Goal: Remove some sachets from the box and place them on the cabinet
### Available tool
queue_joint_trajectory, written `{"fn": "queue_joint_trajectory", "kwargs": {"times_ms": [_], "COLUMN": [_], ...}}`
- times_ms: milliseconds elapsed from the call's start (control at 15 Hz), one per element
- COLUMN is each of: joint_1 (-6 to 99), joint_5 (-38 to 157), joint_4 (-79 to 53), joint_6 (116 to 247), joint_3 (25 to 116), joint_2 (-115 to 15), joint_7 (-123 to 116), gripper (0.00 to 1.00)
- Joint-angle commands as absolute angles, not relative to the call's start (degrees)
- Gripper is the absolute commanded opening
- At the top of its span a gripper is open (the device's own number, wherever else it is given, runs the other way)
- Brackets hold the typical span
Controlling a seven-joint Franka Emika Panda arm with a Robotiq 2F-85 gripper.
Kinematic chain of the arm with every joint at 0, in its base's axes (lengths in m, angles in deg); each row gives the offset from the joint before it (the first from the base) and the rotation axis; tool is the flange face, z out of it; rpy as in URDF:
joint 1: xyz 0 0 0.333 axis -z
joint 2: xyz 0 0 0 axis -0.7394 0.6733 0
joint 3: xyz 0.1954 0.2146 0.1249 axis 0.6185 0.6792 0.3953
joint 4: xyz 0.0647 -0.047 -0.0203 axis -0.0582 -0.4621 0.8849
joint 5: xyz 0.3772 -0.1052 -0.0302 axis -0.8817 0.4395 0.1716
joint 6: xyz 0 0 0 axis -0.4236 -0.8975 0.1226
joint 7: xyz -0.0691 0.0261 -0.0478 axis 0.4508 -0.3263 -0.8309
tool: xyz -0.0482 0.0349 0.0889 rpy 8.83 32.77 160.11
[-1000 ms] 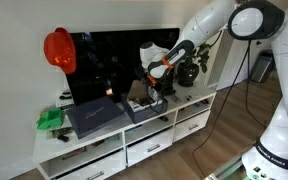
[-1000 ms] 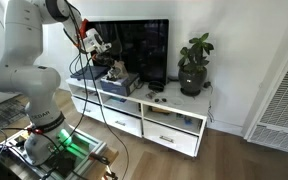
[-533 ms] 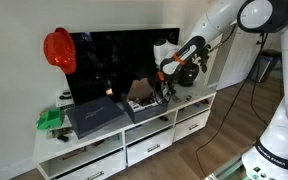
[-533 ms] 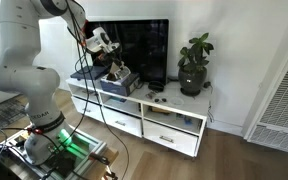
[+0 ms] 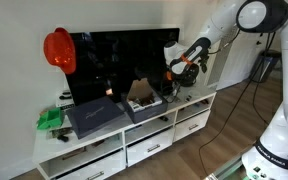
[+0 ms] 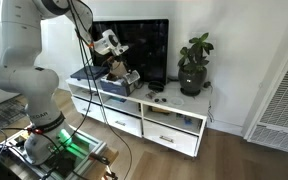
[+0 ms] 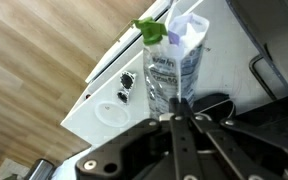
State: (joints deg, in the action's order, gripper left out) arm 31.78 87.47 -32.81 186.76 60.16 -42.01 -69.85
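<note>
White cabinet (image 5: pixel 199 100) runs along the wall with the television (image 5: pixel 114 60) standing on its top; I take the television as my reference.

Findings, task items:
- The box (image 5: pixel 142 103) sits on the cabinet top in front of the television's lower edge. Its brown flap stands open towards the screen. In the exterior view from the other end (image 6: pixel 122 80) it rests on the same spot.
- The claw (image 5: pixel 172 72) hangs in front of the television screen, higher than the box and clear of the cabinet top. It also shows in the exterior view from the far end (image 6: pixel 117 62).
- In the wrist view the claw (image 7: pixel 181 108) is clamped on a sachet (image 7: pixel 174 62), a pale packet with dark print, pinched at its lower end with the rest sticking out beyond the fingertips.
- Behind the sachet in the wrist view lie the cabinet top (image 7: pixel 224 75) and a pair of dark sunglasses.

Other items:
- A flat dark grey case (image 5: pixel 94 117) lies in front of the television, beside the box.
- A red hat (image 5: pixel 58 48) hangs at the television's upper corner, and a green object (image 5: pixel 50 120) lies below it.
- A potted plant (image 6: pixel 194 65) stands beside the television's opposite end.
</note>
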Motion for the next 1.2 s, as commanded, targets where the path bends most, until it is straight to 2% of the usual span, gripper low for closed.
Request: {"fn": "queue_joint_trajectory", "kwargs": {"times_ms": [0, 533, 1133], "joint_1": [33.10, 35.24, 37.69], "joint_5": [88.29, 87.63, 86.09], "joint_4": [-32.66, -25.17, -9.18], "joint_6": [186.37, 185.05, 185.62], "joint_3": [61.75, 61.42, 60.12], "joint_2": [-42.16, -33.80, -18.07], "joint_7": [-70.54, -67.61, -59.69], "gripper": [0.01, 0.01, 0.01]}}
